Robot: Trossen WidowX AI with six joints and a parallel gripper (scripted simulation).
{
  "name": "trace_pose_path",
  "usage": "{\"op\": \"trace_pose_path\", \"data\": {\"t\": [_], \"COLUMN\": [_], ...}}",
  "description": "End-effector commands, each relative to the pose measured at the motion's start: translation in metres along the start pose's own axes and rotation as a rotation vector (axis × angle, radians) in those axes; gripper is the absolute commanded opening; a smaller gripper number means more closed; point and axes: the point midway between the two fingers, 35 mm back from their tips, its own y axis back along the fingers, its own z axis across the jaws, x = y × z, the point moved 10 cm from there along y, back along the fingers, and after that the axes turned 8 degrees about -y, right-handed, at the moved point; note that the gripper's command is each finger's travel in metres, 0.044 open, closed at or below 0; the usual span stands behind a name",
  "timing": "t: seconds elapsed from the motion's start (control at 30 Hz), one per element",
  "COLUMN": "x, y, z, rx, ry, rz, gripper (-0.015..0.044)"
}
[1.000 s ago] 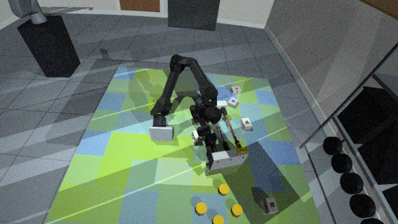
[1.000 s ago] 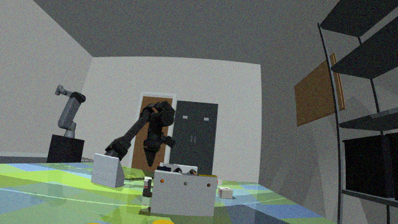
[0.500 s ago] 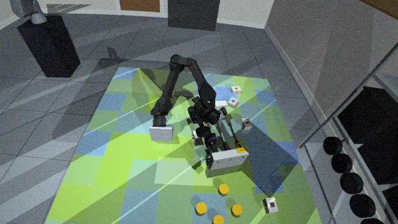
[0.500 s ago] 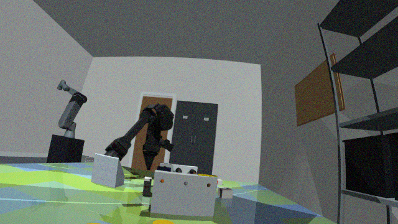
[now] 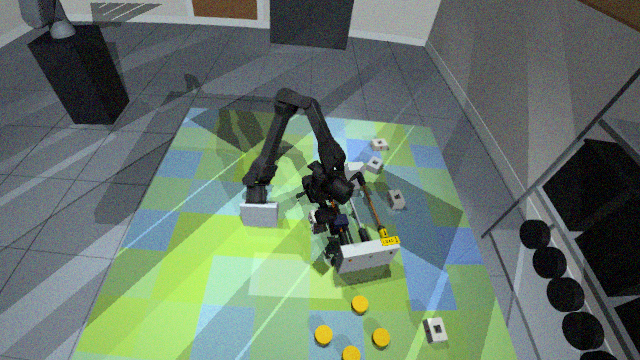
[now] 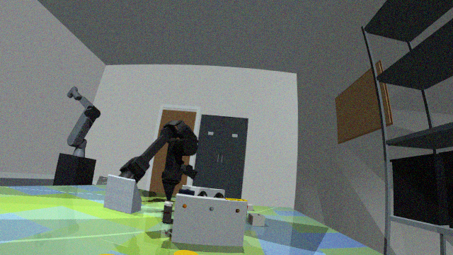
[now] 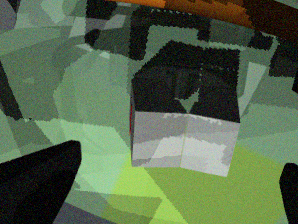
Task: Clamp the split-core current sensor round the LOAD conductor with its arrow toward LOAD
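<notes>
The open sensor (image 5: pixel 313 220) (image 6: pixel 168 213) (image 7: pixel 184 142) stands on the table just left of the conductor rack, its black open jaws up and its white body below. A red mark shows at its edge in the wrist view; its arrow cannot be read. My gripper (image 6: pixel 169 199) (image 7: pixel 185 164) is open and empty, pointing down just above the sensor, which shows between the spread fingers. The LOAD conductor (image 5: pixel 371 202) is the brown one at the rack's right side, with a yellow LOAD marker (image 5: pixel 390 241) (image 6: pixel 236 199) at the near end. The arm partly hides sensor and rack.
The rack's near white block (image 5: pixel 370 256) (image 6: pixel 209 227) stands close right of the sensor. An orange conductor (image 7: pixel 220 10) crosses the wrist view's top. A dark blue block (image 5: pixel 341 221) sits on the left conductor. Several white blocks lie right of the rack, and several yellow discs lie in front.
</notes>
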Motion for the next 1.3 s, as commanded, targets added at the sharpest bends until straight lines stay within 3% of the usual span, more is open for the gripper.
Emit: {"op": "trace_pose_path", "data": {"t": [0.0,0.4,0.67,1.0,1.2,1.27], "x": [0.001,0.003,0.001,0.001,-0.002,-0.003], "y": [-0.01,-0.025,-0.02,-0.02,-0.003,0.007], "z": [0.0,0.001,0.001,0.001,-0.001,-0.002], "rx": [-0.008,-0.01,-0.003,-0.003,0.0,0.002], "ry": [-0.01,-0.01,0.001,0.001,-0.002,-0.003], "rz": [0.001,0.001,0.0,0.0,0.001,0.001], "gripper": [0.044,0.044,0.023,0.0163,0.0006,0.0]}}
